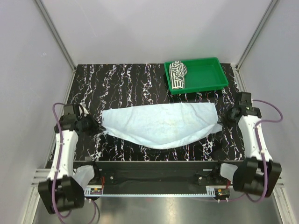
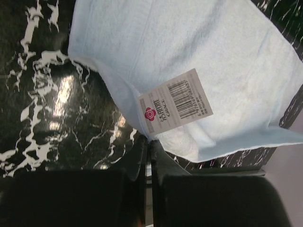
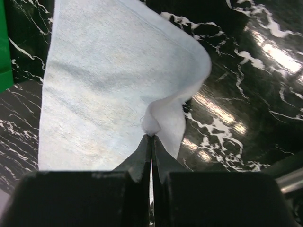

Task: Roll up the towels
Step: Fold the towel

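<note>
At left gripper [image 2: 149, 142]: jaws pressed together, pinching the edge of pale blue towel [image 1: 161, 123] at its left end. Just beside the pinch, on the cloth: printed barcode label [image 2: 175, 101] with a red flower mark.

At right gripper [image 3: 151, 137]: jaws likewise closed to a slit, clamping a small puckered fold at the same towel's right end. Curled ridge of cloth just past the tips.

Between the two grippers: towel spread across the middle of the black marbled table [image 1: 121, 79]. Far edge nearly straight, near edge bowed toward the arm bases, both ends drawn to points at the fingertips. Held ends resting on the table or just above it: cannot tell.

Farther out, at the far right corner of the table: green tray [image 1: 205, 74]. Inside it, against the left wall: striped towel [image 1: 177, 74], wound into a roll. Well apart from both grippers, nearer the right one. Not touching the pale blue towel.
</note>
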You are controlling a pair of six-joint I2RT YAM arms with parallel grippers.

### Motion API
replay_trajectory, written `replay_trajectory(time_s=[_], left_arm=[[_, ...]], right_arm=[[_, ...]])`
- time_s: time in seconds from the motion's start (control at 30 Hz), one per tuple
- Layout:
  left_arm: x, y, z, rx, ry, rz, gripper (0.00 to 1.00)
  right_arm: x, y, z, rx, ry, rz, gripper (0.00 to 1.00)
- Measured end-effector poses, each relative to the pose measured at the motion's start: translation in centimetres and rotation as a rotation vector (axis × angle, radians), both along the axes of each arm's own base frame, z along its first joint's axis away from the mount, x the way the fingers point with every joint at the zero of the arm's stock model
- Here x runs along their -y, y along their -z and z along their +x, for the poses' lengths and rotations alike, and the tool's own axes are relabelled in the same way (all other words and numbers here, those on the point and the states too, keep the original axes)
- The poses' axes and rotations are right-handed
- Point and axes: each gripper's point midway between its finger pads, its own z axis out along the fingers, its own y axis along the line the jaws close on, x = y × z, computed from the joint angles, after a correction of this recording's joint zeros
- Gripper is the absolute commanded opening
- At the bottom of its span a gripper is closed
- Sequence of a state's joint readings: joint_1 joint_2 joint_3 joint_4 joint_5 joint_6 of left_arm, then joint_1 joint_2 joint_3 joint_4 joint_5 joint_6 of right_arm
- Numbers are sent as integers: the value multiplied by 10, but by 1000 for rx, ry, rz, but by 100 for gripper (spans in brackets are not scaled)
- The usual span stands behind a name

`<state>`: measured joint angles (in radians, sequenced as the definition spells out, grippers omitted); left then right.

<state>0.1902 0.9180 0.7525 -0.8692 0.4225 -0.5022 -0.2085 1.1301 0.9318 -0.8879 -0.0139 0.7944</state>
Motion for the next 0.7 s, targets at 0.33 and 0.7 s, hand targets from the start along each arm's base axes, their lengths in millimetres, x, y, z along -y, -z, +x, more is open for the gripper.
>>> replay_trajectory(time_s=[0.33,0.7], left_arm=[[-19,8,83,-37,-46,-24,0],[-36,28,152,-86,-85,-27,0]], right_arm=[[11,2,99,34,-24,47,0],[21,28,168,18,-51,67,0]])
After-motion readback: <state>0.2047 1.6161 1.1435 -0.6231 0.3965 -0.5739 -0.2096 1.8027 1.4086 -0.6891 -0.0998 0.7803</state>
